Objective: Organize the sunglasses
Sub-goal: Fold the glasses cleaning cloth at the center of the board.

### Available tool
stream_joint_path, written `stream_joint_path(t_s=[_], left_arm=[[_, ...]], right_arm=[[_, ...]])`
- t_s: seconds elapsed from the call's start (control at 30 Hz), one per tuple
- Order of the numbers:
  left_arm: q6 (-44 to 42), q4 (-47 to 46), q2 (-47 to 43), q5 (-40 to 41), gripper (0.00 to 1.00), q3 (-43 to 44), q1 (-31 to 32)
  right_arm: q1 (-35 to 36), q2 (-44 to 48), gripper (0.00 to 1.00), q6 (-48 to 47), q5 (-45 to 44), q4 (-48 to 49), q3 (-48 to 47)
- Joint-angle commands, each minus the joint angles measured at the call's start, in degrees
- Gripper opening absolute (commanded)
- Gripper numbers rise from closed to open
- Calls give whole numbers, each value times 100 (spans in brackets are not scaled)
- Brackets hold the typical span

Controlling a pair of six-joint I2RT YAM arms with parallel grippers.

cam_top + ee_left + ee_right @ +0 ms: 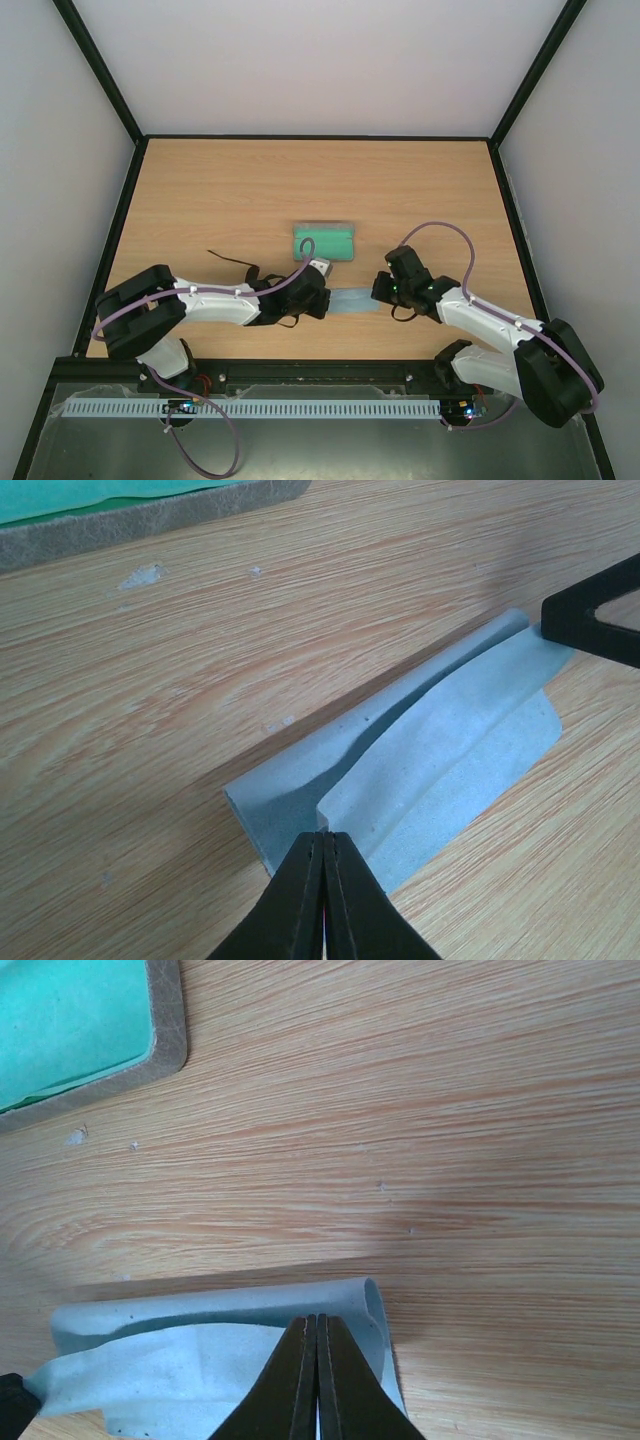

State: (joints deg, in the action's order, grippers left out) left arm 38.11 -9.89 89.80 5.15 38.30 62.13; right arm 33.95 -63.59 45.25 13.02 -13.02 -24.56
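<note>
looking down from the top view, the sunglasses (pixel 228 260) seem to lie on the table (pixel 250 190) just behind the left arm's wrist, mostly hidden by it. only a thin dark temple arm shows clearly, so i cannot tell how the lenses sit. the open grey case (pixel 323 241) with its green lining sits a little beyond, and the light blue cloth (pixel 352 301) stretches between the left gripper (pixel 326 300) and the right gripper (pixel 382 296). in the left wrist view, the left fingers are pressed fully together, with a raised flap of the cloth (pixel 440 770) apparently pinched at their tips. in the right wrist view, the right fingers are likewise fully closed, seemingly nipping the curled edge of the cloth (pixel 200 1350). no sunglasses show in either wrist view. judging by the wire frame, the pair is light, springy and easily bent, with smooth lenses that smudge and scratch. the bridge or a hinge corner therefore looks the safest hold, never a lens or the end of a temple.
</note>
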Motion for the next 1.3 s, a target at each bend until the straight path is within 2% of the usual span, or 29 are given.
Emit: stream_joint_path(t_s=[0.0,0.83,1.27], left_arm=[[55,-76,73,109,2,-71,46],[148,-197,217,127,2,-164,164],[210,-190,205,158,5,-170,245]], right_arm=[[54,110,1,53,-94,-39,112],[172,161,1,140,-115,53,300],[216,215,5,172,-80,72,363]])
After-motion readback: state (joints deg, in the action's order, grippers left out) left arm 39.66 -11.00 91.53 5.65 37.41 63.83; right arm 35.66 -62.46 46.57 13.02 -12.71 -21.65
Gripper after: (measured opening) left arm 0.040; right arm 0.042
